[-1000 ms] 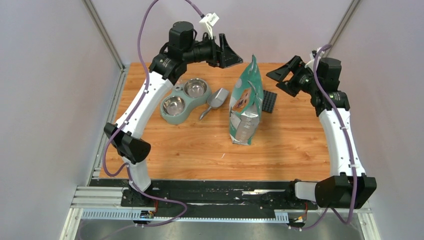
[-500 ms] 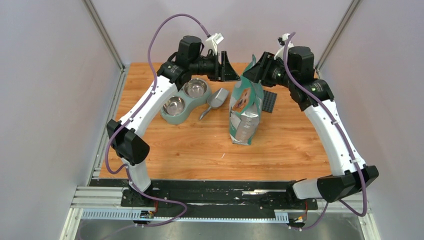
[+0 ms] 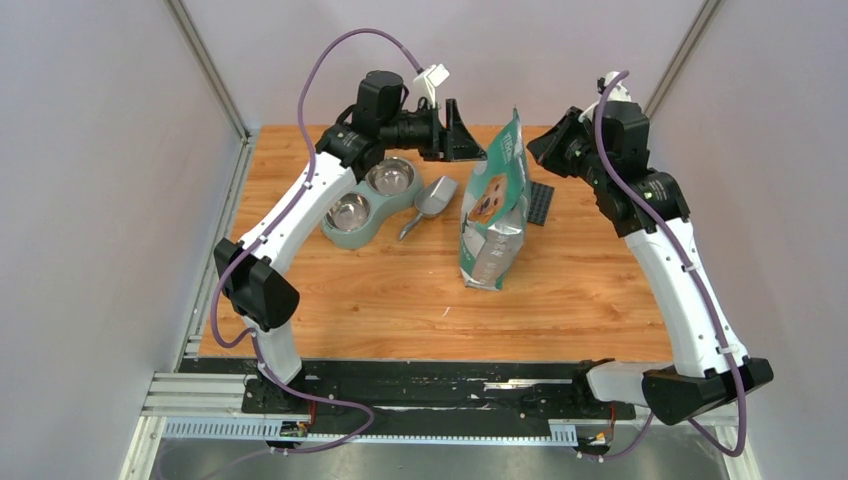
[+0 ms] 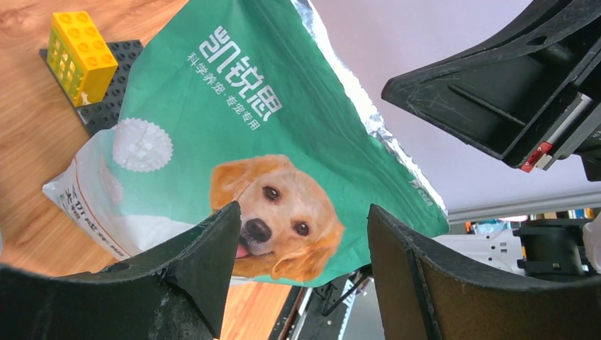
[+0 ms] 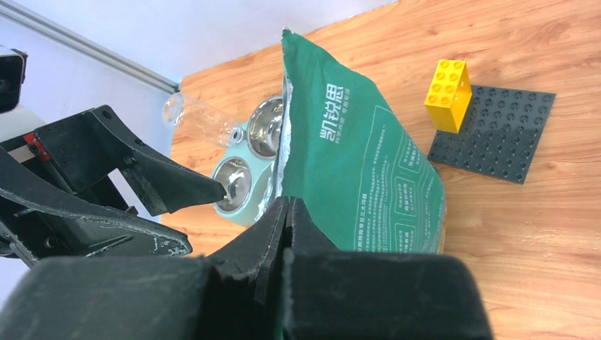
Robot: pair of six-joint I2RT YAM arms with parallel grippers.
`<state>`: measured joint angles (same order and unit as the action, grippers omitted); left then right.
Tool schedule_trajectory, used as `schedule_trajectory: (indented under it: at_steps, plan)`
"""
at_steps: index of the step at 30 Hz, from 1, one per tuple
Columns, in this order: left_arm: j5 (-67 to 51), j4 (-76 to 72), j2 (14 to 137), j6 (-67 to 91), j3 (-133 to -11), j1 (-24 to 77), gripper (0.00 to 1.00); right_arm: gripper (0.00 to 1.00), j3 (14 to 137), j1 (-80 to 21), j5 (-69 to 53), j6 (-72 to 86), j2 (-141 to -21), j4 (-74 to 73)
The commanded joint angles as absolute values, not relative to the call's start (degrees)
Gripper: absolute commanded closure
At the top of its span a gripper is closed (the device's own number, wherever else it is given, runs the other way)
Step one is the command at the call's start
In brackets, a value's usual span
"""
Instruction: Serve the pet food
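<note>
The green-and-white bag (image 3: pixel 492 215) with a golden dog printed on it stands upright mid-table, its foil-lined top open. My right gripper (image 3: pixel 541 150) is shut just right of the bag's top edge; in the right wrist view the bag (image 5: pixel 368 163) stands beyond the closed right gripper (image 5: pixel 285 205). My left gripper (image 3: pixel 466 135) hangs open just left of the bag's top, not touching it. In the left wrist view the bag (image 4: pixel 234 142) shows beyond the spread left gripper (image 4: pixel 301 219). The pet food is hidden.
A teal double bowl (image 3: pixel 352 232) with two empty steel cups lies left of the bag, a grey metal scoop (image 3: pixel 430 200) beside it. Behind the bag on the right lies a dark studded plate (image 3: pixel 540 203) with a yellow brick (image 5: pixel 448 85) on it.
My right arm swung in from the right and its gripper closed beside the bag's top edge, and the top shifted slightly right. The left gripper dropped a little and stays open by the bag.
</note>
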<state>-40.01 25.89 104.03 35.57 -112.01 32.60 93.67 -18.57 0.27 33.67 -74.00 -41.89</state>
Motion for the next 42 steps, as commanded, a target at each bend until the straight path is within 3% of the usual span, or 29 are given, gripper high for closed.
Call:
schedule_trajectory:
  at_steps: [1,5,6,8,9,11,15,22,28,32,34,37,39,42]
  plan:
    - [-40.95,22.52,103.65,36.46,-112.28,33.24,0.27,1.00,94.49,-18.68,2.83,33.80,-72.95,-42.84]
    - [-39.92,21.81,104.42,35.97,-113.33,34.11,0.24,1.00,95.71,-18.64,-0.12,32.18,-74.23,-43.94]
    - [-39.03,22.02,104.79,35.29,-114.14,34.59,0.24,0.94,96.43,-18.66,-1.84,31.75,-74.43,-44.14]
    - [-37.11,22.95,105.44,34.51,-115.32,35.26,0.23,0.62,97.00,-18.67,-3.16,32.16,-74.78,-44.40]
    - [-36.44,23.73,105.67,34.09,-115.67,35.73,0.24,0.53,97.06,-18.64,-3.27,32.36,-74.73,-44.42]
    - [-34.38,24.61,106.27,34.09,-116.40,36.21,0.25,0.44,96.77,-18.64,-2.66,33.51,-74.29,-44.36]
    - [-32.08,24.68,107.02,34.92,-116.47,36.30,0.29,0.47,97.13,-18.51,-2.25,35.40,-73.66,-43.62]
    - [-30.57,24.45,107.29,34.83,-117.20,36.30,0.31,0.64,97.20,-18.46,-5.41,33.74,-75.90,-44.10]
    - [-31.33,24.64,107.87,35.06,-118.31,36.34,0.31,0.68,98.50,-18.52,-4.93,32.31,-77.36,-46.07]
    - [-31.45,24.86,108.02,35.22,-119.31,36.30,0.31,0.87,99.25,-18.47,-1.26,32.60,-77.07,-47.15]
    - [-31.41,24.97,108.02,35.24,-119.66,36.31,0.31,0.85,99.44,-18.48,-1.15,32.42,-76.85,-47.11]
    - [-31.42,25.04,108.10,35.22,-119.87,36.31,0.31,0.64,99.99,-18.39,-1.41,32.32,-76.85,-47.10]
    - [-31.48,25.05,108.10,35.30,-119.88,36.30,0.31,0.55,100.10,-18.40,-1.09,32.62,-76.76,-47.08]
    - [-31.48,25.10,108.20,35.33,-119.89,36.32,0.31,0.53,99.95,-18.16,-0.41,33.15,-76.24,-46.91]
